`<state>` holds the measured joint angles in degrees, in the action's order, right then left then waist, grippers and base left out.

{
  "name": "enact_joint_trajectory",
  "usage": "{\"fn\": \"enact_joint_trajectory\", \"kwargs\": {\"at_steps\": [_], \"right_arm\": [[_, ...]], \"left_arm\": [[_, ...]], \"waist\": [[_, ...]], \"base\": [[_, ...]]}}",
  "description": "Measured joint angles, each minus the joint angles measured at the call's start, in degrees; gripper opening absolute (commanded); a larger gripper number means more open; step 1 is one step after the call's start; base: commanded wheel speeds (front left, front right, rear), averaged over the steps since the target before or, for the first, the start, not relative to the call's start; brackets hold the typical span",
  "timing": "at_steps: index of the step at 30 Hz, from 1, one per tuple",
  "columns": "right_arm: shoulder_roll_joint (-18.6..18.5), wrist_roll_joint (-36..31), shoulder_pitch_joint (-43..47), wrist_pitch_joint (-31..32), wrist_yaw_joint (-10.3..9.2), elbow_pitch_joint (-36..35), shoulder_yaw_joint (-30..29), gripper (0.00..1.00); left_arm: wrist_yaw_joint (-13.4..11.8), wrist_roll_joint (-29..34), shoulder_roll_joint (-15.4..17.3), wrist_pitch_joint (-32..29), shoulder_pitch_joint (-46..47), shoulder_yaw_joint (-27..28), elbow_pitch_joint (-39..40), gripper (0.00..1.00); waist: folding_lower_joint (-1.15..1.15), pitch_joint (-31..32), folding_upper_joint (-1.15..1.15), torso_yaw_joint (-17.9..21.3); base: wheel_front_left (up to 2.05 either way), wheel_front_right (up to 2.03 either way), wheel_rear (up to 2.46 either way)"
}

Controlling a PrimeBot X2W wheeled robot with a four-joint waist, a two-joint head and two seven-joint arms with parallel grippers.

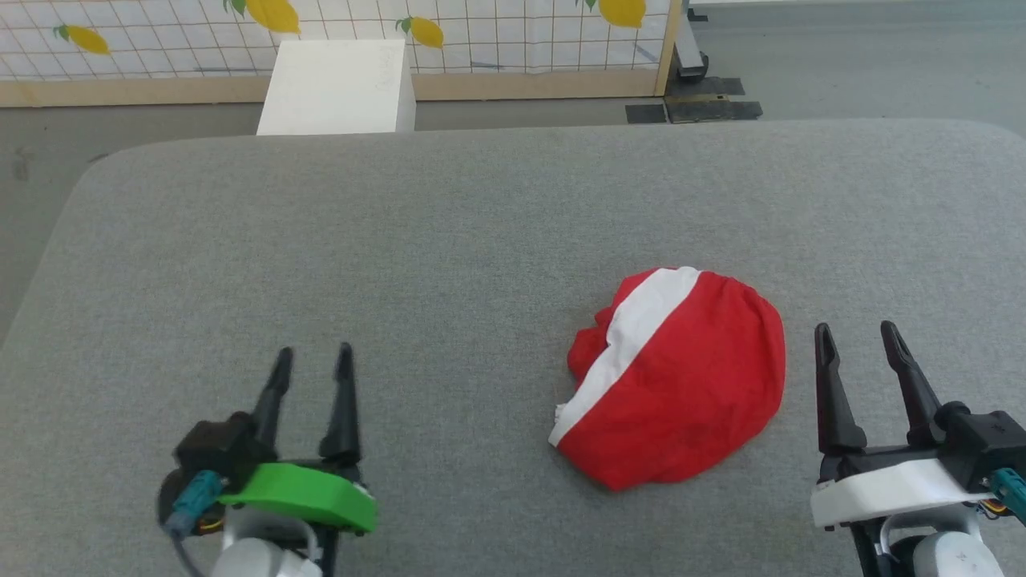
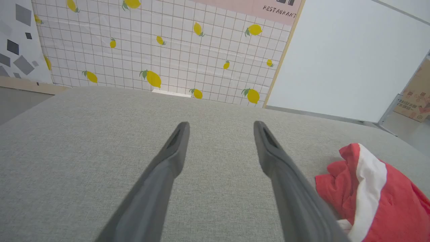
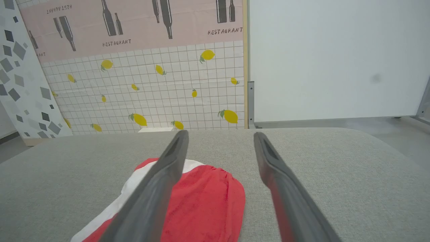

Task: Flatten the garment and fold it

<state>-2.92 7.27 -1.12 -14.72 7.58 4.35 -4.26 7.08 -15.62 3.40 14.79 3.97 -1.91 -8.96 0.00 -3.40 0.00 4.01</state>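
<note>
The garment (image 1: pixel 681 385) lies in a rumpled, rounded heap on the grey cloth-covered desk (image 1: pixel 449 240), right of the middle and toward the near edge. A broad white stripe (image 1: pixel 633 336) runs slantwise across its left part, and the rest is plain red. It is not yet flattened: the cloth is bunched and doubled over itself and puckered along the far-left edge, and neither the waistband nor the leg openings can be made out for certain. The left gripper (image 1: pixel 314 353) moves well above bare desk well to the left of the heap, its jaws spread wide and empty. The right gripper (image 1: pixel 855 328) hangs just beside the heap's right edge, its jaws likewise spread and holding nothing; in the right wrist view one finger crosses in front of the red cloth, but whether it touches cannot be told. The cloth looks thin, soft and light, so I judge it will drape and sag when lifted, slide readily over the desk covering, and offer no stiffness to push against. A pinch may well gather more than one layer. The best holds, I judge, are at the outer edge: the near-left corner where the stripe ends for the left gripper, and the rounded right hem for the right gripper, so the two can draw apart and spread it. Nothing about it seems fragile.
</note>
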Motion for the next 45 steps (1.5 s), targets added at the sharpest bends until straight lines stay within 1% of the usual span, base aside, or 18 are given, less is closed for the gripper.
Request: {"fn": "enact_joint_trajectory", "kwargs": {"at_steps": [1, 4, 5, 8, 9, 16, 19, 22, 25, 26, 27, 28, 31, 34, 37, 39, 41, 45], "right_arm": [[0.0, -0.01, 0.0, 0.0, 0.0, -0.02, -0.11, 1.0], [-0.01, 0.01, -0.01, 0.0, 0.01, -0.01, -0.16, 1.0], [-0.01, 0.2, -0.03, 0.0, 0.0, 0.12, 0.16, 1.0], [-0.01, 0.3, -0.06, 0.0, 0.0, 0.3, 0.9, 1.0], [0.01, 0.34, -0.06, 0.0, 0.01, 0.31, 1.14, 1.0], [0.0, 0.4, -0.06, 0.0, 0.0, 0.31, 1.33, 1.0], [0.0, 0.62, -0.06, 0.0, 0.0, 0.27, 1.52, 1.0], [-0.01, 0.88, -0.08, 0.0, 0.0, 0.27, 1.64, 1.0], [0.0, 1.07, -0.13, 0.0, 0.0, 0.27, 1.83, 1.0], [0.0, 1.25, -0.15, 0.0, 0.01, 0.29, 1.87, 1.0], [0.0, 1.33, -0.17, 0.0, 0.0, 0.3, 1.85, 1.0], [-0.01, 1.34, -0.18, 0.0, 0.01, 0.3, 1.83, 1.0], [-0.01, 1.37, -0.18, 0.0, 0.0, 0.31, 1.69, 1.0], [-0.01, 1.37, -0.19, 0.0, 0.0, 0.34, 1.51, 1.0], [-0.01, 1.36, -0.19, 0.0, 0.0, 0.33, 1.42, 1.0], [0.0, 1.36, -0.2, 0.0, 0.0, 0.27, 1.23, 1.0], [-0.01, 1.35, -0.21, 0.0, 0.0, 0.2, 0.92, 1.0], [0.0, 1.33, -0.23, 0.0, 0.01, 0.14, 0.65, 1.0]], "left_arm": [[0.0, -0.92, 0.0, 0.0, 1.01, -6.09, -1.44, 1.0], [0.01, -2.19, -0.3, -0.18, 3.47, -13.8, -4.92, 1.0], [0.01, -4.77, -0.52, -2.02, 6.69, -20.12, -8.36, 1.0], [-0.4, -7.04, -0.56, -5.0, 9.27, -25.05, -11.7, 1.0], [-1.14, -8.13, -0.62, -6.41, 10.07, -26.69, -12.94, 1.0], [-5.95, -13.41, -0.6, -16.83, 15.14, -33.21, -19.72, 1.0], [-7.22, -15.44, -0.63, -21.11, 17.25, -35.08, -21.61, 1.0], [-8.88, -16.06, -0.63, -25.95, 19.05, -36.52, -23.93, 1.0], [-9.06, -17.57, -0.59, -29.91, 19.86, -37.64, -24.85, 1.0], [-8.87, -18.34, -0.59, -30.48, 19.98, -37.86, -24.79, 0.87], [-8.65, -18.63, -0.6, -30.89, 20.13, -38.04, -24.7, 0.4], [-8.43, -18.81, -0.6, -31.09, 20.23, -38.13, -24.49, 0.0], [-7.65, -19.2, -0.62, -29.86, 20.26, -38.04, -23.52, 0.0], [-7.79, -19.2, -0.64, -24.82, 20.4, -36.45, -22.01, 0.0], [-9.7, -19.2, -0.37, -18.08, 20.98, -33.12, -20.11, 0.0], [-11.5, -19.17, 0.4, -13.69, 21.71, -30.23, -18.57, 0.0], [-13.15, -19.12, 1.47, -10.36, 22.77, -27.55, -17.01, 0.0], [-16.58, -18.37, 5.01, -5.64, 25.83, -22.76, -13.62, 0.0]], "waist": [[0.0, 0.01, 0.0, -0.32], [0.0, 0.07, 0.0, -0.37], [0.0, 0.22, 0.0, -0.09], [0.0, 0.35, 0.0, 0.52], [0.0, 0.36, 0.0, 0.81], [0.0, -0.07, 0.0, 2.92], [0.0, -0.6, 0.0, 3.78], [0.0, -1.27, 0.0, 4.62], [0.0, -1.91, 0.0, 5.45], [0.0, -2.1, 0.0, 5.72], [0.0, -2.23, 0.0, 5.92], [0.0, -2.36, 0.0, 6.12], [0.0, -2.63, 0.0, 6.4], [0.0, -2.46, 0.0, 6.21], [0.0, -2.14, 0.0, 5.85], [0.0, -1.97, 0.0, 5.47], [0.0, -1.9, 0.0, 5.01], [0.0, -1.94, 0.0, 3.83]], "base": [[0.0, 0.0, 0.0], [0.0, 0.0, 0.0], [0.0, 0.0, 0.0], [0.0, 0.0, 0.0], [0.0, 0.0, 0.0], [0.0, 0.0, 0.0], [0.0, 0.0, 0.0], [0.0, 0.0, 0.0], [0.0, 0.0, 0.0], [0.0, 0.0, 0.0], [0.0, 0.0, 0.0], [0.0, 0.0, 0.0], [0.0, 0.0, 0.0], [0.0, 0.0, 0.0], [0.0, 0.0, 0.0], [0.0, 0.0, 0.0], [0.0, 0.0, 0.0], [0.0, 0.0, 0.0]]}}
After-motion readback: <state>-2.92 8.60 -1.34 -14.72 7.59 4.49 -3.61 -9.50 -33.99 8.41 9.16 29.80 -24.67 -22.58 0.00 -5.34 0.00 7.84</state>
